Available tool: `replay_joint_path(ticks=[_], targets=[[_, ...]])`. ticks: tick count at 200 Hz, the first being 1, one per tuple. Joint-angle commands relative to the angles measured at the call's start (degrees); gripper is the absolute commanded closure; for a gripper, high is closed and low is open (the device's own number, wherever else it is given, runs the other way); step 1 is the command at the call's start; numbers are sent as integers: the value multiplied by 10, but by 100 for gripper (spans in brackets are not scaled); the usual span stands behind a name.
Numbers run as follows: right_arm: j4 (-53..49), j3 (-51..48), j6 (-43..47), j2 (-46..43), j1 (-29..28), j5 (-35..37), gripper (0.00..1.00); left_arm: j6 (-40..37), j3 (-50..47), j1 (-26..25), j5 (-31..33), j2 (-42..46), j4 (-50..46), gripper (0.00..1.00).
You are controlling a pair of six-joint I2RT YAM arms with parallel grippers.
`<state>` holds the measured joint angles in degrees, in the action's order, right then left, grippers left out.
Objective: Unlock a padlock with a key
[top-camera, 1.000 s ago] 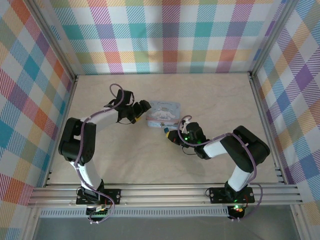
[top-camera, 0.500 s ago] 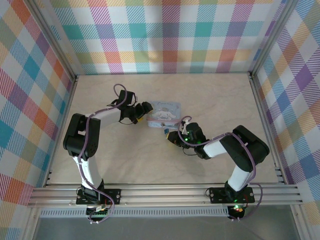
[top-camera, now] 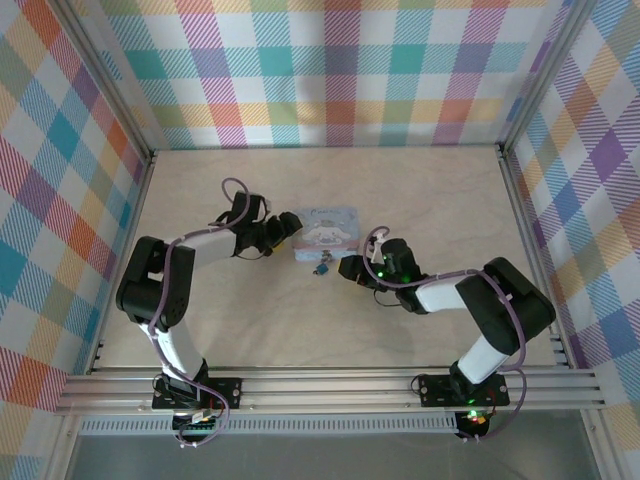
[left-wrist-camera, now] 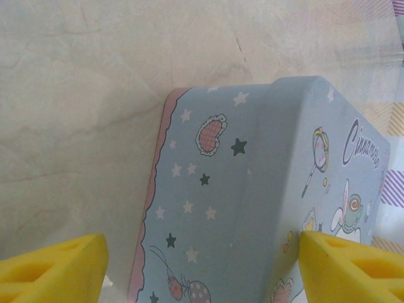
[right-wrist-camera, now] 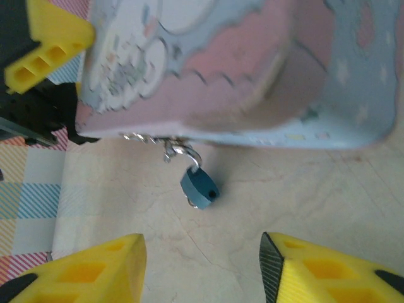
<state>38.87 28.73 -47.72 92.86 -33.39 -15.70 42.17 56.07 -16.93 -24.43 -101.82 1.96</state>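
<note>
Plaid walls [top-camera: 330,70] all round, pale marbled table [top-camera: 440,200] in the middle, and the little pale blue tin [top-camera: 330,222] with the cartoon figure sitting roughly centre.

Left gripper [top-camera: 284,229] is at the tin's left end. In its wrist view the yellow fingers [left-wrist-camera: 53,268] straddle the box, one each side, jaws spread. One finger looks to be against the lid edge while the other has a sliver of table between it and the pink side, so it's not clamped. My guess is it's there to brace the tin so it won't skate around once the lock gets poked.

The padlock [right-wrist-camera: 199,187] is the tiny dark blue thing hanging by its thin shackle off the clasp on the tin's near side, its body resting on the table just beside the box. Right gripper [right-wrist-camera: 201,252] is moving just to the right of it, jaws apart, nothing between them, lined up with the lock, which makes sense if it's the working hand.

The key is the open question (too small to pick out, honestly). There's a metallic glint at the bottom of the lock body, but I can't tell whether that's it. The lock looks closed, so the unlocking isn't done yet.
</note>
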Motion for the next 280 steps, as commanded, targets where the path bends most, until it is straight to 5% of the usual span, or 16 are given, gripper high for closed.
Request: replay_joint_path(ticks=[1,75,129,280], targets=[[14,28,44,-1,13,-33,46,1,-50,2,29,0,-79,24],[26,106,94,62,52,-98,40,12,-109,-5,49,65,-89,23],[105,42,99,46,53,-105,40,18,-111,-9,56,76,-93,23],[171,59,65,139,4,-126,47,21,-104,-12,62,75,-97,23]])
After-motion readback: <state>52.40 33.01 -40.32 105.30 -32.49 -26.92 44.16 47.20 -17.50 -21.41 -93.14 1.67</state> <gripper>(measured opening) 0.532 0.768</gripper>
